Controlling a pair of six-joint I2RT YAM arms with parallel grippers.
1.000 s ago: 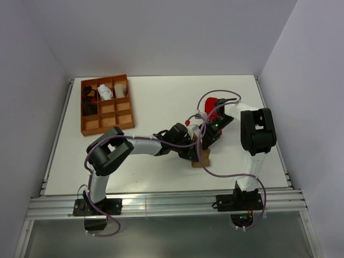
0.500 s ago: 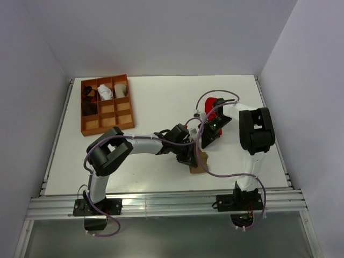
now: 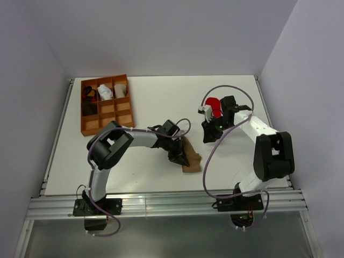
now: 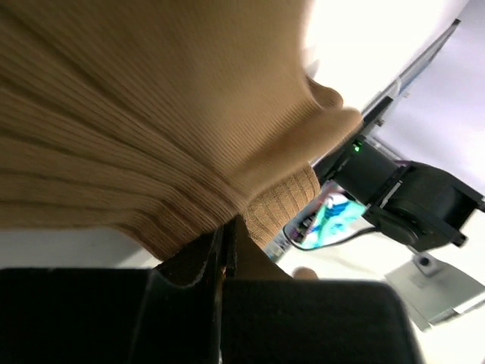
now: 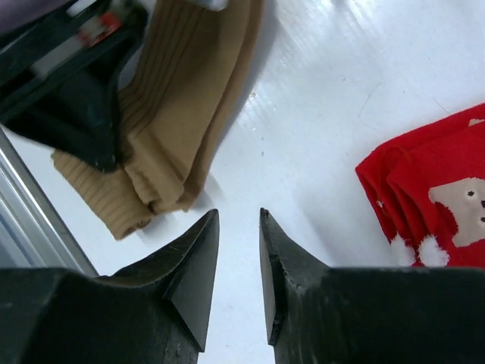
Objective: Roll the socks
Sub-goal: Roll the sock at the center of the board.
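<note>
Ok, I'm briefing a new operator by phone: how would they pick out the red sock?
On the white table, look right, opposite the orange tray at far left. The red sock lies just beyond the right gripper. Unlike the plain tan sock nearby, it carries white pom-poms and a white animal figure.

Lab robot cell: white table (image 3: 161, 99) boxed by plain walls (image 3: 161, 37), aluminium rails (image 3: 161, 203).

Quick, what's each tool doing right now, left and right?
Left tool: closed on the tan sock.
Right tool: slightly open, holding nothing.
</note>
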